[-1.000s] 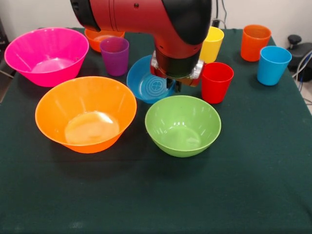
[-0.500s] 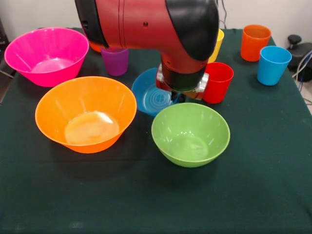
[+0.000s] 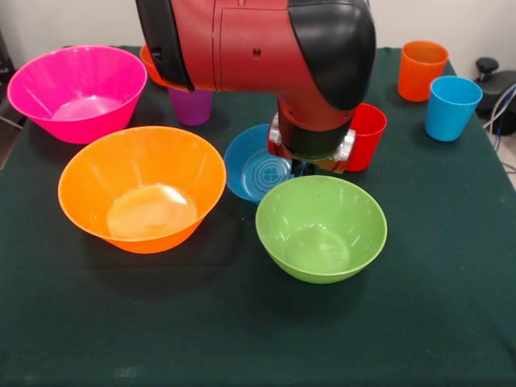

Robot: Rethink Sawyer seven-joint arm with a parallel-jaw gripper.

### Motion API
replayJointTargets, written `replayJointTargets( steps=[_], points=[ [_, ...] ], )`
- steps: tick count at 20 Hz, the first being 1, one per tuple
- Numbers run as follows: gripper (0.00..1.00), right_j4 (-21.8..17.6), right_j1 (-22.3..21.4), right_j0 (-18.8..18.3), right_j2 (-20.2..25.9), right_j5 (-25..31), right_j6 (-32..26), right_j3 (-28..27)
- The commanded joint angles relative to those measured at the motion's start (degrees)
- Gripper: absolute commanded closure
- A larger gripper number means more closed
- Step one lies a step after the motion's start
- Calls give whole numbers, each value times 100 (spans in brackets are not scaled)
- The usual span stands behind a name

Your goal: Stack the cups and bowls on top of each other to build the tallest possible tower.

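My gripper hangs low at the far rim of the green bowl, between the small blue bowl and the red cup. The arm's wrist covers it. The blue bowl is tipped so its inside faces the camera, and its right rim lies against the gripper. The big orange bowl stands at the left with the pink bowl behind it. A purple cup and a sliver of the small orange bowl peek out behind the arm. The orange cup and light blue cup stand far right. No tower stands.
The dark green tablecloth covers the table. A black object with cables lies past the right edge. The red and black arm hides the back middle of the table.
The gripper moved toward the front and right. The blue bowl and the green bowl moved the same way with it. The yellow cup became hidden behind the arm.
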Motion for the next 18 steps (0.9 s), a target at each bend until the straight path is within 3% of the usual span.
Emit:
replayJointTargets(
  steps=[1,10,18],
  points=[
    [100,-15,-76,97,367,-53,-114,-165],
    [100,-102,-113,77,296,-575,-6,173],
    [100,-225,-150,23,226,-1419,88,866]
  ],
)
